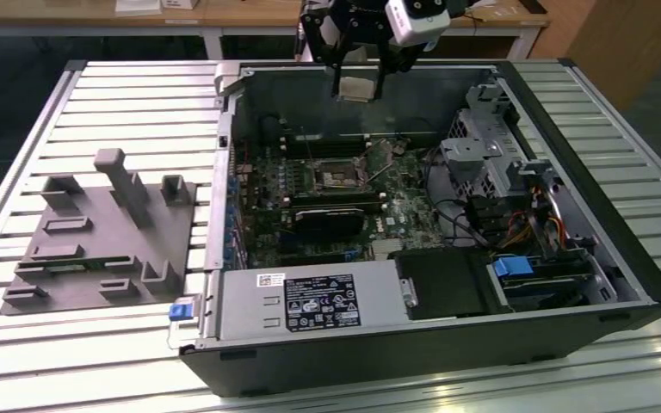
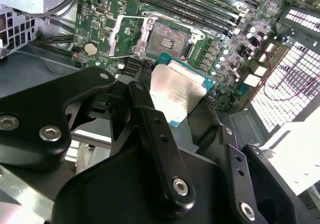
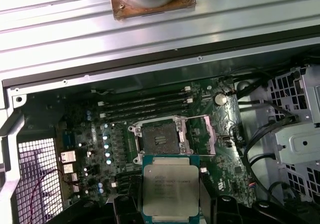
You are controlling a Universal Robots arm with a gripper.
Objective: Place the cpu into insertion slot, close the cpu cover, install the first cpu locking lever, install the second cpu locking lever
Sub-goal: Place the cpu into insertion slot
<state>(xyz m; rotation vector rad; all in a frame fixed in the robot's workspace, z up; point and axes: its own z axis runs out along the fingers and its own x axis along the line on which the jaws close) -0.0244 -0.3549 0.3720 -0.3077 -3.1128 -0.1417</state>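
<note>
Cpu (image 1: 356,89) sits pinched by its edges between the gripper's (image 1: 361,81) black fingers at the upper centre of the exterior view, over the open computer case (image 1: 307,361). Lower, mid-frame, the insertion slot (image 1: 340,176) lies bare, well apart from it, with the cpu cover (image 2: 125,33) flipped open alongside.

The gripper (image 2: 176,103) clasps the cpu (image 2: 180,86) by two edges, well above the bare insertion slot (image 2: 167,38); the cpu cover (image 2: 124,36) lies flipped open beside it.

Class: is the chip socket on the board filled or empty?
Empty: the socket shows a bare dark centre, its cover swung open, and the pincer holds the chip.
</note>
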